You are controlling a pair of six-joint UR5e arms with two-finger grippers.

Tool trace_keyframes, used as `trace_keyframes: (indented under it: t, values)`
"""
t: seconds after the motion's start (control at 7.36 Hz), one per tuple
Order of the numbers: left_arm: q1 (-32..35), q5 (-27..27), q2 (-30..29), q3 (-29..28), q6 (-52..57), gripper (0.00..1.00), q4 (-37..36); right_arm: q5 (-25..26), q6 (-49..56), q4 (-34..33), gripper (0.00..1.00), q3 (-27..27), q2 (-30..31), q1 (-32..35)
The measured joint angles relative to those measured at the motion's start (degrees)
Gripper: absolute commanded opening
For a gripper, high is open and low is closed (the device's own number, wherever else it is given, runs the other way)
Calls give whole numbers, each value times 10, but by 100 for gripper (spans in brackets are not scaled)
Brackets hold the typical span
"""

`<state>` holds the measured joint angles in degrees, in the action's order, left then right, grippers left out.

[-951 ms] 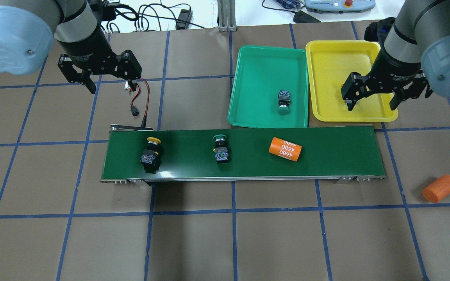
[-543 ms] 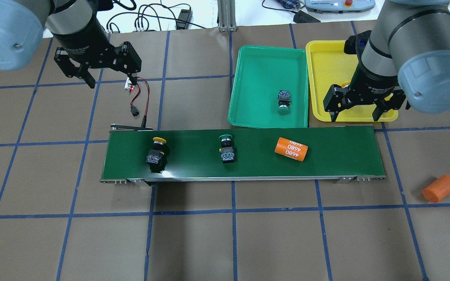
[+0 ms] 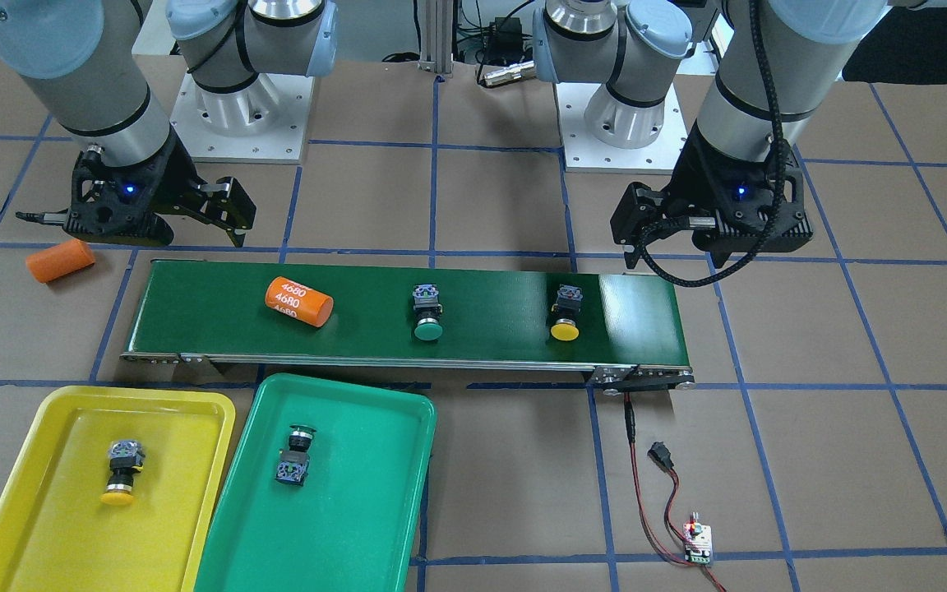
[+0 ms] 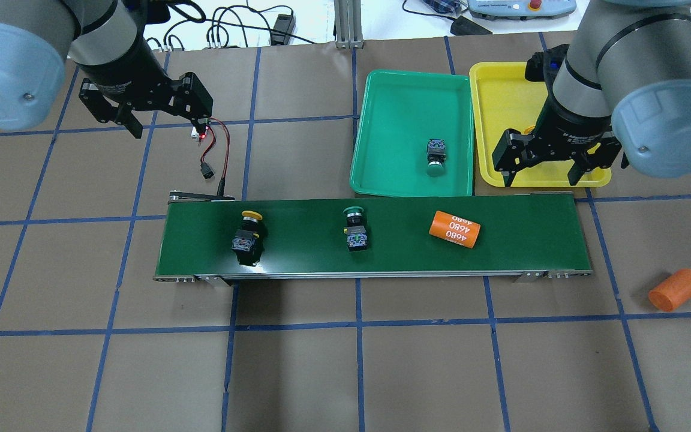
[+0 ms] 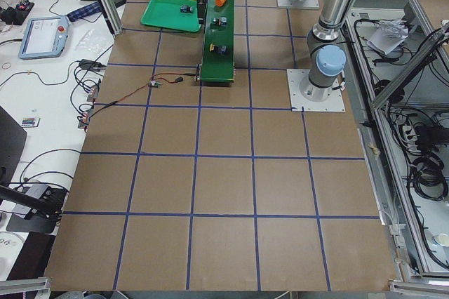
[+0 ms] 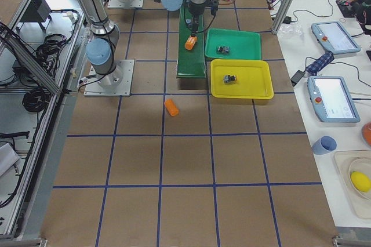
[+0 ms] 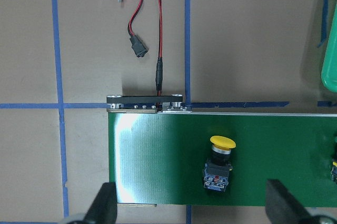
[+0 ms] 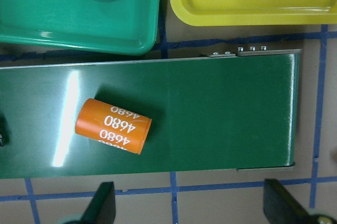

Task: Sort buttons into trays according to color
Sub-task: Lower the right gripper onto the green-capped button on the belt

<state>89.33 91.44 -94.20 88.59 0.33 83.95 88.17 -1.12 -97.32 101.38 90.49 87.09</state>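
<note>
Left pincer (image 4: 167, 123): released, empty, pointing down, held high near the left end of the conveyor belt (image 4: 531, 234).
Right pincer (image 4: 541, 179): fingers spread, empty, pointing down near the belt's right end.
On belt: yellow button (image 4: 248, 231) and green button (image 4: 355, 231), well apart; orange cylinder (image 4: 454, 228).
In trays: second green button (image 4: 435, 157) in green tray (image 4: 405, 96); second yellow button (image 3: 120, 470) in yellow tray (image 4: 501, 90).

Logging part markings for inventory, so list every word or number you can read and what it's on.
"4680": white, repeated in rows, on the orange cylinder lying on the conveyor belt.
White lettering on the body of the right claw: too blurred to read.
Marks on the back of the yellow button: too small to read.
The second orange cylinder, on the table: no text visible.
</note>
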Motion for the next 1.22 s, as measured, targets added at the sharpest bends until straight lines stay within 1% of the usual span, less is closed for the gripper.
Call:
trace_keyframes:
  t: [0.14,0.27,0.54,0.82,1.22]
  values:
    - [0,1,-1,-5,0,100,1,-13,-12,0,100,0,0,5]
    - [0,2,-2,-10,0,100,6,-15,-19,-2,100,1,-2,24]
    - [0,3,-5,-14,1,100,15,-8,-23,-13,100,6,-6,58]
    - [0,3,-5,-15,2,100,16,-5,-24,-18,100,9,-12,66]
    - [0,3,-4,-14,2,100,16,-7,-31,-55,100,9,-37,95]
